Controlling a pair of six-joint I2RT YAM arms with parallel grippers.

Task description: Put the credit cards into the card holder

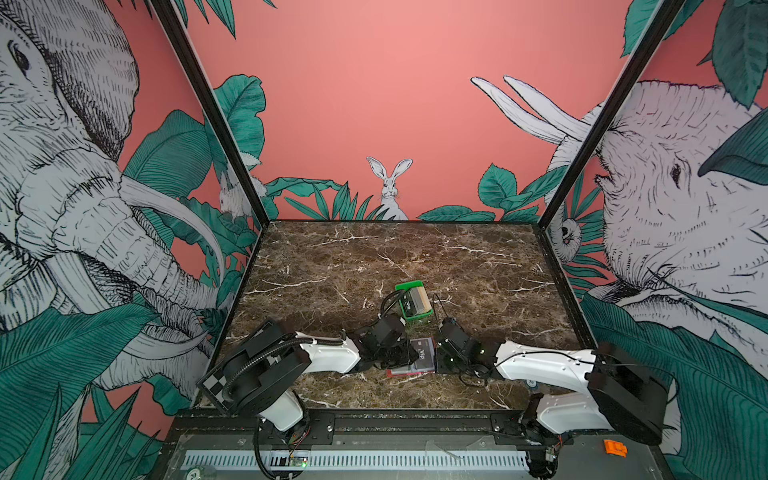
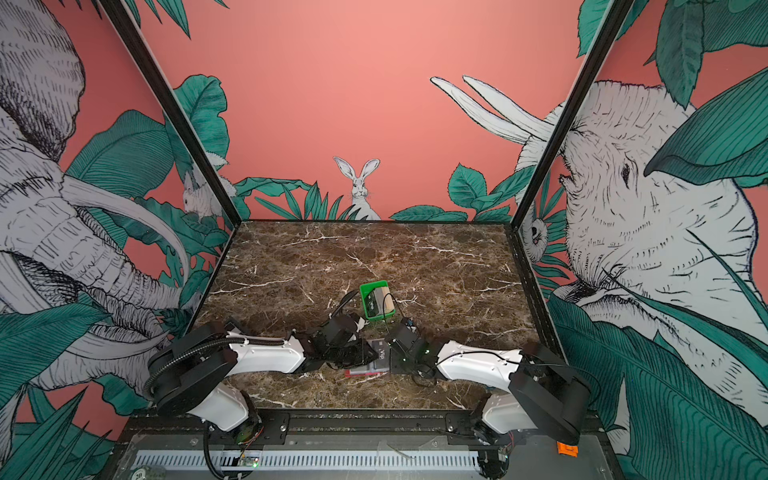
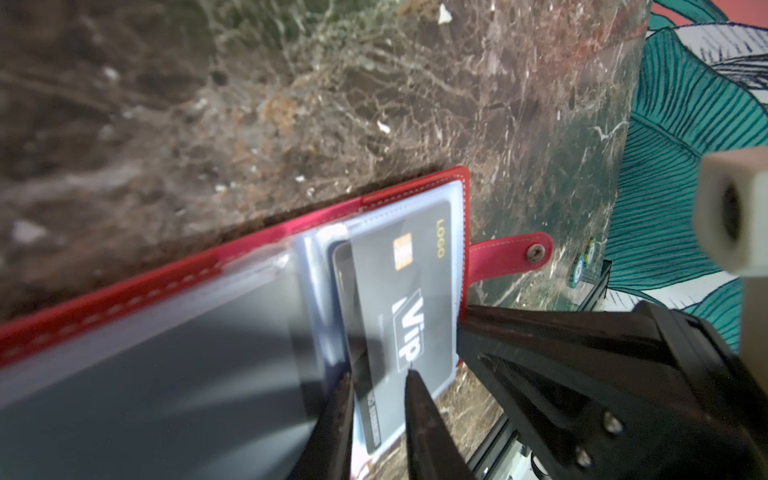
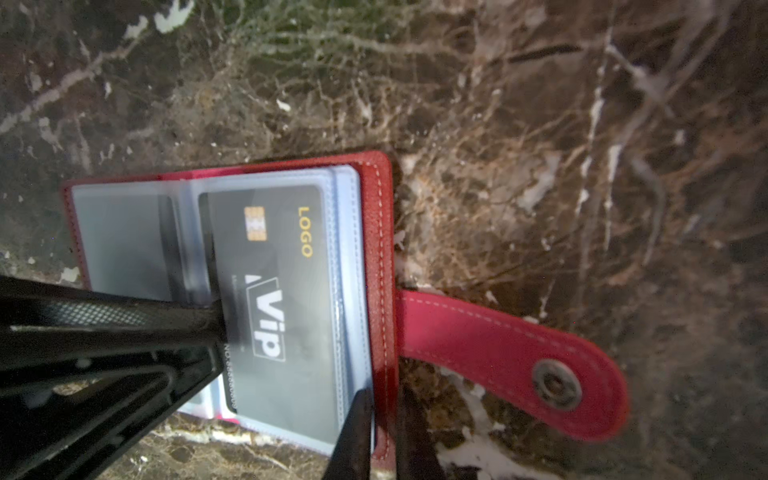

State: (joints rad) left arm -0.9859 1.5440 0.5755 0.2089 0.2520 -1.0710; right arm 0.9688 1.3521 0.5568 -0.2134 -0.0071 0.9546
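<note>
Card holder [image 4: 380, 249] open, black card [image 4: 286, 257] (VIP) tucked inside

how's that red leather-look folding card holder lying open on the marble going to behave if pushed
The red leather-look card holder is probably floppy: thin covers, soft clear plastic pockets. Flat on the smooth brown marble table, it would likely slide, not tip. Its red snap tab may flap or snag.

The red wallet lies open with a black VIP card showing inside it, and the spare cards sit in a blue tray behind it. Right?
No: the tray is green, not blue, as both top views show. The red wallet does lie open with a black VIP card showing inside it.
</note>
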